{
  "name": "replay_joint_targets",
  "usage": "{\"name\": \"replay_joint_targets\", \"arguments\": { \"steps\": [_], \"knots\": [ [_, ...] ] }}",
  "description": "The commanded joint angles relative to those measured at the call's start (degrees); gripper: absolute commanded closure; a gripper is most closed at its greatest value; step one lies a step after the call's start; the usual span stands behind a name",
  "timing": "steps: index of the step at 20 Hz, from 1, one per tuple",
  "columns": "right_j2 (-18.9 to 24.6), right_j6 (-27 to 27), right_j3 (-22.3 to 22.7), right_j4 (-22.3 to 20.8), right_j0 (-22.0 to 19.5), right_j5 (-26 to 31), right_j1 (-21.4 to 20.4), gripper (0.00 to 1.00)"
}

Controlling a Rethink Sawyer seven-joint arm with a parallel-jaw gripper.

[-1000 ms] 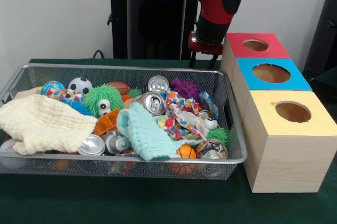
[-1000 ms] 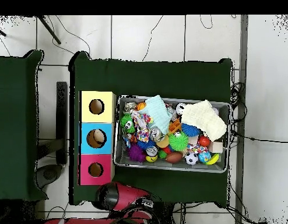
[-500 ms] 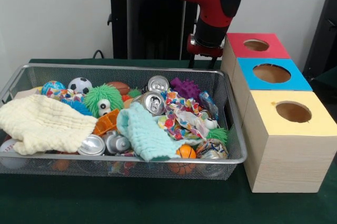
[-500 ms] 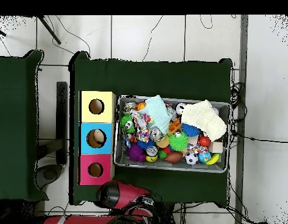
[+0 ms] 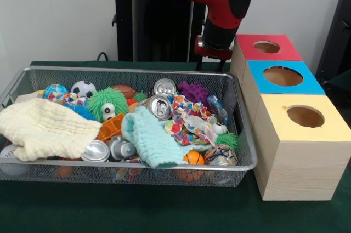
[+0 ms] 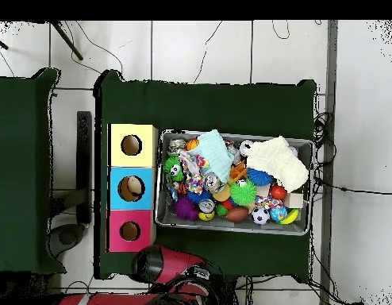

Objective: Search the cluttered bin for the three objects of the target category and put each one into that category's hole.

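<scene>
The bin [image 5: 137, 70] is a silver wire-mesh basket full of clutter; it also shows in the overhead view [image 6: 231, 229]. In it lie crushed cans [image 5: 159, 106], a soccer ball [image 5: 83, 88], a small basketball [image 5: 193, 159], a green furry toy [image 5: 107, 104], a purple spiky toy [image 5: 192, 91], a yellow cloth [image 5: 44, 129] and a mint cloth [image 5: 153, 140]. My gripper [image 5: 211, 64] hangs behind the bin's far rim, beside the red-topped box. It is open and empty, with its tips hidden behind the rim. In the overhead view the arm [image 6: 167, 266] covers it.
Three wooden boxes with round holes stand in a row right of the bin: red top [image 5: 247, 46] farthest, blue top [image 5: 258, 77] in the middle, yellow top [image 5: 274, 109] nearest. A patterned cloth [image 5: 189, 118] lies among the toys. The black pedestal [image 5: 153, 24] stands behind the bin.
The arm shifted slightly sideways along the bin's far edge a second ago and has held still since. Nothing in the bin has moved.
</scene>
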Motion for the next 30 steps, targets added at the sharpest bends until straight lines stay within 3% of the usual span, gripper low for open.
{"name": "replay_joint_targets", "arguments": {
  "steps": [1,13,26,30],
  "knots": [
    [3.42,9.93,-9.26,1.89,-2.13,0.03,-1.58,0.0],
    [5.71,12.95,-4.55,0.95,-5.17,-6.01,-1.52,0.0],
    [4.94,13.78,-3.25,1.69,-4.74,-5.11,-2.92,0.0],
    [3.03,14.45,-2.2,2.37,-2.76,-4.24,-5.27,0.0]
  ]
}}
